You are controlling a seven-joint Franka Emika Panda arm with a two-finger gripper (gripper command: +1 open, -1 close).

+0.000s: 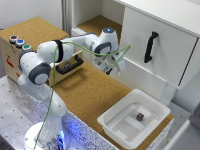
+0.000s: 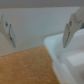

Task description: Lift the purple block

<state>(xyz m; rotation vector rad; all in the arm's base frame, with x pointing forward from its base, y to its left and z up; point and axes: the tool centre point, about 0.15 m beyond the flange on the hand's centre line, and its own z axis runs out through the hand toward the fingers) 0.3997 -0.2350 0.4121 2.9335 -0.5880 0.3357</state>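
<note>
Over on the exterior view's left, a wooden box shows coloured buttons on top. The white Panda arm reaches toward two o'clock, its gripper hanging above the cork tabletop with fingers spread wide and holding nothing. At five o'clock from the gripper, well apart, the purple block sits inside the white tray. A white cabinet with a black handle stands at the right.

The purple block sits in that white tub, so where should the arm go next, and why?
Probably toward the white tub and down, since the gripper hangs open well away from the purple block, which lies alone inside.
</note>
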